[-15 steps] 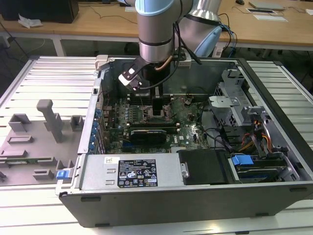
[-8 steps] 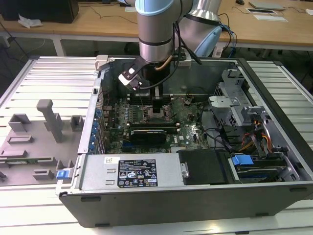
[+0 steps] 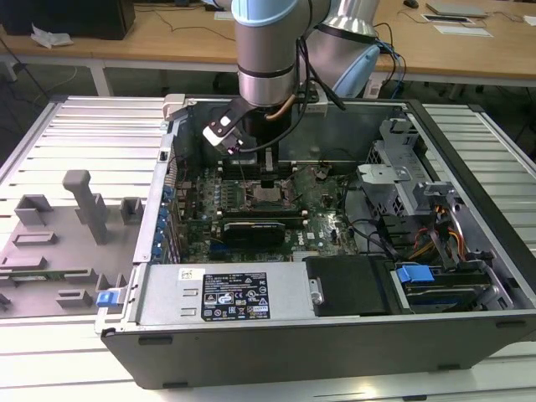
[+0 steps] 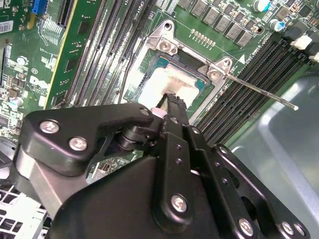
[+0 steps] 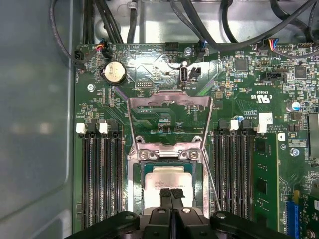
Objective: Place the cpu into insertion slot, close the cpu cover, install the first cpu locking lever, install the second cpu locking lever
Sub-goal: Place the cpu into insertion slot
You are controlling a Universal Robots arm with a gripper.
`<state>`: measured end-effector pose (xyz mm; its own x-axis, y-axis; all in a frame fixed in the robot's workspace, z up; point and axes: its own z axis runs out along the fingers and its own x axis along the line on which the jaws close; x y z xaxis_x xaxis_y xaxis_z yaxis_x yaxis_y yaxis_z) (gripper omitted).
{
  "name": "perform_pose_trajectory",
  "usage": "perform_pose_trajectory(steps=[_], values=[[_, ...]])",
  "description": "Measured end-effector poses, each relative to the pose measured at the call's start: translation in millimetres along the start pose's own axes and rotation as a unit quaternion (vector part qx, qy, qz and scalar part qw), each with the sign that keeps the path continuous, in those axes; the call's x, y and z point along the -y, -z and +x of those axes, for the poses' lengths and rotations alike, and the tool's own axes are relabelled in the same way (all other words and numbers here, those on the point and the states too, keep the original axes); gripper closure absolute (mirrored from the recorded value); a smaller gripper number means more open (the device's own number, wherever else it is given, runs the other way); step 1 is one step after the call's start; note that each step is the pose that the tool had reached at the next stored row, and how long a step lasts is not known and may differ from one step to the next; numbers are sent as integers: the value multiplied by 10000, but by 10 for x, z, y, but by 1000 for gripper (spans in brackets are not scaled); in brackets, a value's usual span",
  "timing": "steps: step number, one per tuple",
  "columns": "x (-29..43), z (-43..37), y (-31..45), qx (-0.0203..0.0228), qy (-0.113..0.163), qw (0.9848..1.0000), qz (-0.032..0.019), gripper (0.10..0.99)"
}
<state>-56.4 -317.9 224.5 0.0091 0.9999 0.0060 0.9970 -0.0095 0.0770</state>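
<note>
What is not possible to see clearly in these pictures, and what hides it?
1. First wrist view: the gripper covers one edge of the cpu and of the insertion slot.
2. Second wrist view: the gripper's body hides much of the slot; contact between fingertip and cpu is unclear.
3. Exterior view: the slot is too small to judge the cpu's seating.

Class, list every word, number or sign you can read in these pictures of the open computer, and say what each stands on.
Large sticker on the grey metal box: print and symbols, too small to read.
Small white label beside it: too small to read.
Most white lettering on the green circuit board: too small to read.
Markings on the chip: too faint to read.
The Dell logo on the green circuit board can be read.
</note>
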Motion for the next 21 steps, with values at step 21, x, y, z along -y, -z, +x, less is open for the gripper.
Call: perform_pose_trajectory(steps=[21], values=[[-34, 3, 445, 1, 0, 10000, 0, 980]])
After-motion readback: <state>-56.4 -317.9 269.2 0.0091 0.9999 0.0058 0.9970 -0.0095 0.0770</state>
